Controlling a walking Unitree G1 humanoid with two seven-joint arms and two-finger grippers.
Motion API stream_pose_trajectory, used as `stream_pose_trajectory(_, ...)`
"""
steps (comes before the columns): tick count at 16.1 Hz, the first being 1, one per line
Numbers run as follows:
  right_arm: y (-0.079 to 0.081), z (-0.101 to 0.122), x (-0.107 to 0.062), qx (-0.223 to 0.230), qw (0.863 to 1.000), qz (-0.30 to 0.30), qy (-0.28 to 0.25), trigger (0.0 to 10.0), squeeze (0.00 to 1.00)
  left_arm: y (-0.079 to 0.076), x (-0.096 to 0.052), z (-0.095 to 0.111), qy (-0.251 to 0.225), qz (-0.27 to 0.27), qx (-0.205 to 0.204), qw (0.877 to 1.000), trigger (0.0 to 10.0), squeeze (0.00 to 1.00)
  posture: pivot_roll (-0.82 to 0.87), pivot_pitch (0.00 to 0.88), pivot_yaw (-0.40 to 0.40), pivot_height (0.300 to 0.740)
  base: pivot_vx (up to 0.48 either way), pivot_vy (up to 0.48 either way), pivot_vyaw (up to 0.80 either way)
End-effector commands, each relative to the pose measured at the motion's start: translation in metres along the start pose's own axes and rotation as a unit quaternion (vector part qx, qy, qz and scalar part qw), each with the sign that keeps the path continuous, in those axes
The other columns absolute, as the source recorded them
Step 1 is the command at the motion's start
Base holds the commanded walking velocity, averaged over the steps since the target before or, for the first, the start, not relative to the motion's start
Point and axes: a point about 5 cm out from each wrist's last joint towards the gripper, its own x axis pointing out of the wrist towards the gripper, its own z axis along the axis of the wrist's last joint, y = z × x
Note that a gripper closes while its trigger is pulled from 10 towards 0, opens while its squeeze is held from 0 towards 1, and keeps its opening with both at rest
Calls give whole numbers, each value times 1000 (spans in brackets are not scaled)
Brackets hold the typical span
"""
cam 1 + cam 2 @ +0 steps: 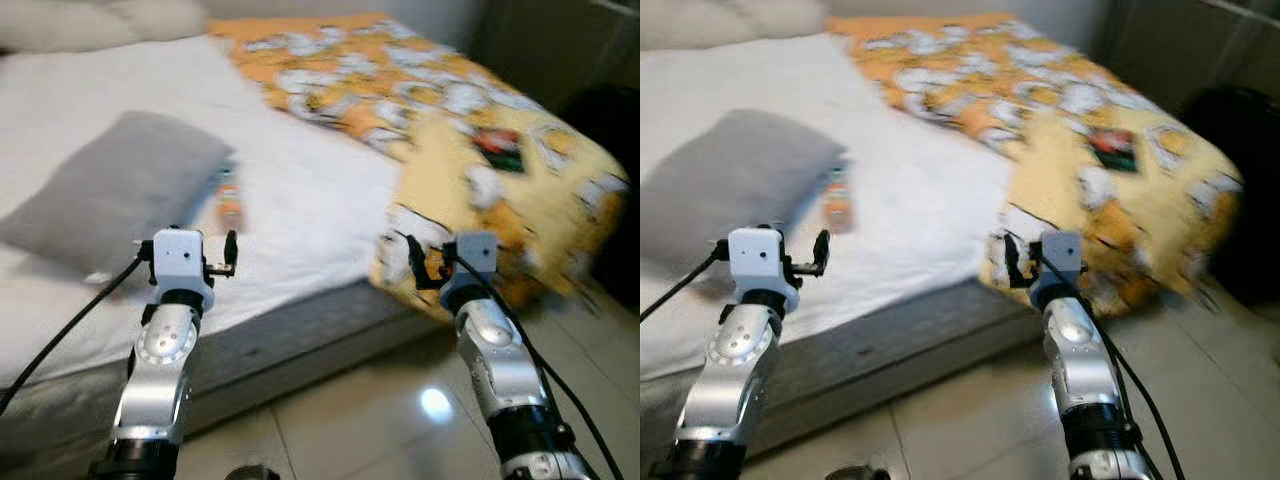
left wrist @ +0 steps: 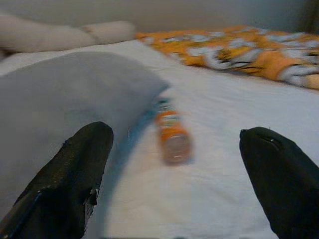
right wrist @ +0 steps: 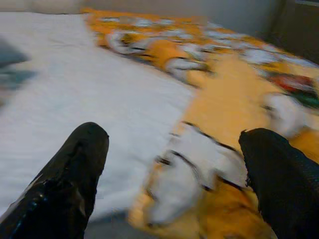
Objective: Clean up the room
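Where bed [image 1: 300, 200] spreads, one pillow [image 1: 120, 185], one bottle [image 2: 172, 137]

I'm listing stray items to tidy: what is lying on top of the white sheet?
On the white sheet lie a grey pillow, a small orange bottle on its side beside it, and a folded-back orange blanket. Anything beneath pillow or blanket is hidden.

One bed [image 1: 300, 200], one grey pillow [image 1: 115, 190], one orange bottle [image 1: 229, 205], one yellow blanket [image 1: 450, 130], two pincers.
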Motion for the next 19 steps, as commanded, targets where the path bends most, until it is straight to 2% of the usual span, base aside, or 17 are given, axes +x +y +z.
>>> stream_pose_trajectory(1,0,3,2,-2,1000,2,-6,10000,0,1,1,-3,12,-1,-12,1000,10000,741,-30,0,-16,740,304,0,800)
stream_pose_trajectory(4,4,3,2,-5,1000,12,-6,10000,0,3,0,-3,13,-2,-15,1000,10000,733,-29,0,-15,740,333,0,800)
stream_pose_trajectory(6,7,2,2,-6,1000,21,-4,10000,0,3,1,-2,6,-4,7,1000,10000,733,-28,0,-16,740,323,0,800)
stream_pose_trajectory(10,12,0,1,-16,999,39,-1,10000,0,3,2,-2,7,-6,4,1000,10000,741,-26,0,-16,740,295,0,800)
stream_pose_trajectory(19,14,-5,0,-12,999,43,11,10000,0,-3,1,0,1,-28,33,999,10000,741,-21,0,-14,740,290,0,0)
